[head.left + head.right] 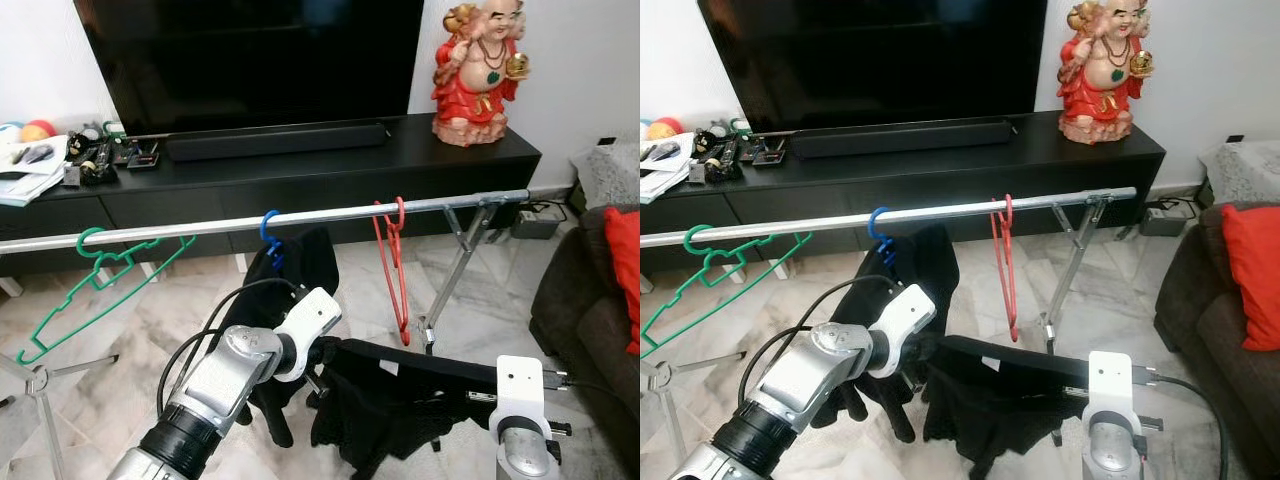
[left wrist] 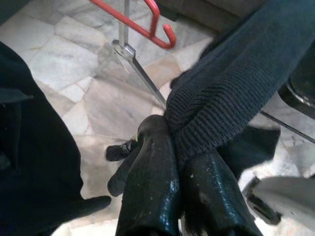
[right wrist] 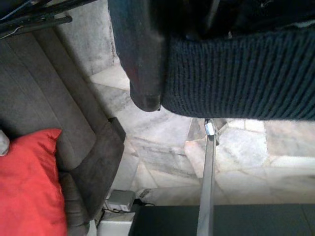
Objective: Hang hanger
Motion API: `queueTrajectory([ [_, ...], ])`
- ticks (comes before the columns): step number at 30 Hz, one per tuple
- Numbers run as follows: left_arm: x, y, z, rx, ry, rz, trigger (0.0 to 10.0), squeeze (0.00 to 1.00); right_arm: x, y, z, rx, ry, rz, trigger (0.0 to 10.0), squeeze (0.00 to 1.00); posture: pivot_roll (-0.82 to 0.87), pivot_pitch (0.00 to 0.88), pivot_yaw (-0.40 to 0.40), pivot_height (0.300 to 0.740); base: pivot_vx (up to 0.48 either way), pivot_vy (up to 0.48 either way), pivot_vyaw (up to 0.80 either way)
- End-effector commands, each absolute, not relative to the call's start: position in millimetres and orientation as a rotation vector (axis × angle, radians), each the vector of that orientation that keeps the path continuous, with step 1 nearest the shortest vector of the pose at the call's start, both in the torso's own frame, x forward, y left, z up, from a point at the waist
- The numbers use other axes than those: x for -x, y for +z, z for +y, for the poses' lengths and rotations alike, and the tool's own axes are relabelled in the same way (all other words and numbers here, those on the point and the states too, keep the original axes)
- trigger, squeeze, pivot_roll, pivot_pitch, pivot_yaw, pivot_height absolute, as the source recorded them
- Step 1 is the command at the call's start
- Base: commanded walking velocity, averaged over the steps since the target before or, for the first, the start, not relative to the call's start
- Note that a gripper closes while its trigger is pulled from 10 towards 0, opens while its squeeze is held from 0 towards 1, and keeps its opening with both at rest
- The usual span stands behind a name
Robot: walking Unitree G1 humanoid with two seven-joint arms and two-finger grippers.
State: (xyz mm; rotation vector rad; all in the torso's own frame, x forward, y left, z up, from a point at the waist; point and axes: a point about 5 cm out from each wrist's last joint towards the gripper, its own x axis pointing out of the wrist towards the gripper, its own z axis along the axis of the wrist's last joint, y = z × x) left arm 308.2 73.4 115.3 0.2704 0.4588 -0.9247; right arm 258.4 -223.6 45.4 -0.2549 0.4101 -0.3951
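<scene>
A silver clothes rail (image 1: 300, 215) runs across in front of me. On it hang an empty green hanger (image 1: 100, 275) at the left, a blue hanger (image 1: 268, 232) carrying a black garment (image 1: 305, 265), and an empty red hanger (image 1: 392, 265). Below the rail I hold a black knit garment (image 1: 400, 400) stretched between both grippers. My left gripper (image 2: 179, 147) is shut on its ribbed edge, low and just left of centre (image 1: 322, 365). My right gripper (image 1: 480, 395) holds the other end; in the right wrist view one finger (image 3: 145, 73) presses against the ribbed knit.
A black TV cabinet (image 1: 300, 170) with a large TV stands behind the rail, with a red statue (image 1: 480, 75) on its right end and clutter at the left. A dark sofa with a red cushion (image 1: 620, 270) is at the right. The rail's leg (image 1: 455, 270) stands on the marble floor.
</scene>
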Motion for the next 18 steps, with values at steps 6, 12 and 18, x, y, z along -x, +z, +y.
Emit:
queueTrajectory([
  [6, -303.1, 102.9, 100.8, -0.333, -0.886, 0.507, 4.0, 0.00, -250.3, 37.5, -208.5, 0.210, -0.344, 0.438, 0.0, 0.00, 0.02, 0.018, 0.067, 0.740, 0.000, 0.000, 0.00],
  [12, -297.2, 105.1, 98.5, -0.326, -0.946, 0.480, 8.8, 1.00, -252.3, 35.5, -194.2, 0.207, -0.245, 0.443, 0.0, 0.00, 0.02, 0.022, 0.063, 0.740, 0.000, 0.000, 0.00],
  [18, -292.7, 109.7, 97.5, -0.310, -1.014, 0.450, 10.0, 1.00, -254.8, 35.0, -186.6, 0.210, -0.162, 0.450, 0.0, 0.00, 0.02, 0.028, 0.057, 0.740, 0.000, 0.000, 0.00],
])
